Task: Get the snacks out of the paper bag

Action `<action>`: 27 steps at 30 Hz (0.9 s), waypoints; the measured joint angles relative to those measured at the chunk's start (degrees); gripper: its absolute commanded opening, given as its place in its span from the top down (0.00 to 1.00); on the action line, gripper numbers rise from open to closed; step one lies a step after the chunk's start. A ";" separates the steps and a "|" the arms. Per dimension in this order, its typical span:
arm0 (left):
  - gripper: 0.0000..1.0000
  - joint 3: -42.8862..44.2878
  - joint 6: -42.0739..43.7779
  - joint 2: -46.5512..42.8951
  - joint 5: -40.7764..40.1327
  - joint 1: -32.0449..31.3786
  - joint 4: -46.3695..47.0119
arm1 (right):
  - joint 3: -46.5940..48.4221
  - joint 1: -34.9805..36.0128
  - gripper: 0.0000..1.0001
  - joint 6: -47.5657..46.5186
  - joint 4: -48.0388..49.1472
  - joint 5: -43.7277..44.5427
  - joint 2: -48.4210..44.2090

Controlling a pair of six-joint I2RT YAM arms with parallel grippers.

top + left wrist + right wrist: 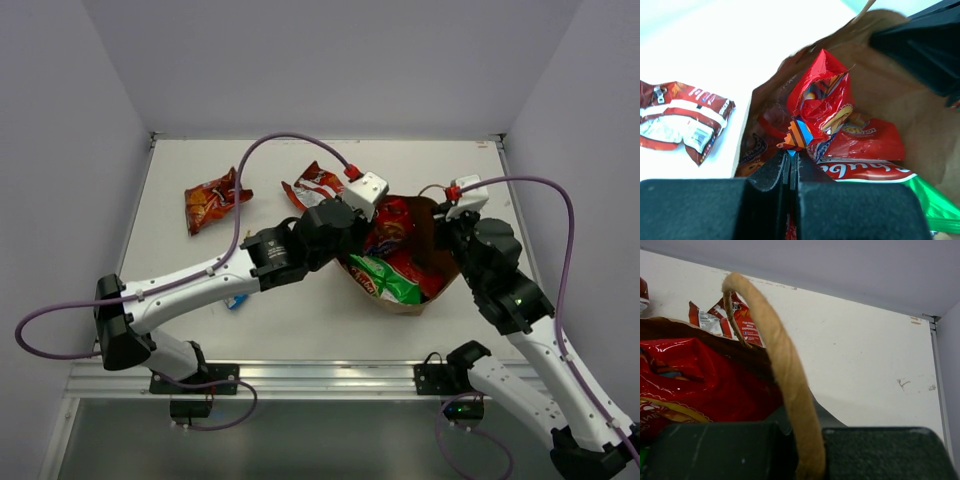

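Mid-extraction: one red packet gripped in the bag mouth
My left fingers [771, 172] are pressed together on a corner of the red packet [822, 100], which stands just inside the paper bag [890, 100] above the green packet [930, 205]; my right fingers [715, 450] pinch the bag's rim. Next, I judge, comes a lift clear of the bag's rim, then a set-down on the bare tabletop [330, 325] left of the bag, beside two packets [212, 198] already out

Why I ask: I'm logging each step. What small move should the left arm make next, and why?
Probably lift the left claw up and out: it looks shut on a corner of the red chip packet, which sits inside the paper bag, while the right claw grips the bag's rim, seemingly steadying it.
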 measured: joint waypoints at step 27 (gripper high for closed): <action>1.00 32.15 10.36 -5.42 -12.44 14.67 -14.34 | 0.17 -3.10 1.00 1.36 0.57 13.94 4.87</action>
